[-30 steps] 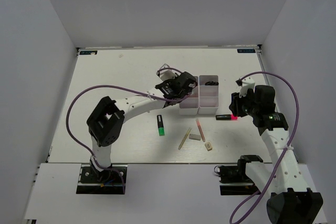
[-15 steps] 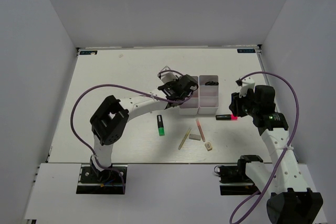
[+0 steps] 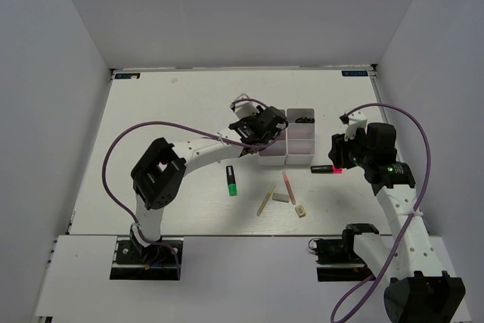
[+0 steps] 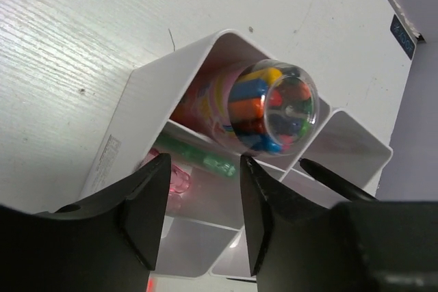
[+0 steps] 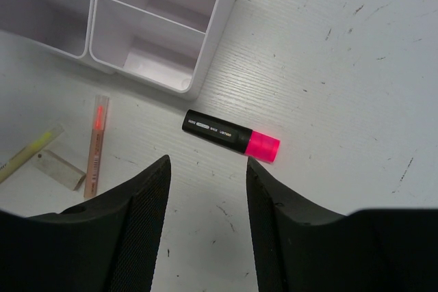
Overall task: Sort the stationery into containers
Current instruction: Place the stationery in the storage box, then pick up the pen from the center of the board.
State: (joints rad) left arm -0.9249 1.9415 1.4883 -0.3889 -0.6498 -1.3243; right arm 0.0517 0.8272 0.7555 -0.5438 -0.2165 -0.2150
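The six joined white bins [image 3: 273, 160] stand right of the table's middle. My left gripper [image 3: 262, 124] hovers open and empty over their left half. In the left wrist view, the gripper [image 4: 205, 218] looks down on the bins [image 4: 133, 124]. One bin holds a clear tube of coloured pieces [image 4: 274, 100]. Another holds the mint-green marker [image 4: 195, 158] and the pink marker [image 4: 174, 177]. The black scissors [image 4: 332, 177] lie in a bin on the right. My right gripper [image 5: 205, 193] is open well above the black-pink marker [image 5: 230, 137], which lies on the table right of the bins [image 5: 213, 35].
On the table in front of the bins lie the black-green marker [image 3: 231, 180], cream stick [image 3: 265, 199], pink stick [image 3: 288, 185], grey eraser [image 3: 280, 197] and tan eraser [image 3: 301, 211]. White walls enclose the table on three sides.
My left gripper is still over the bins. My right gripper has stayed in place, near the black-pink marker.
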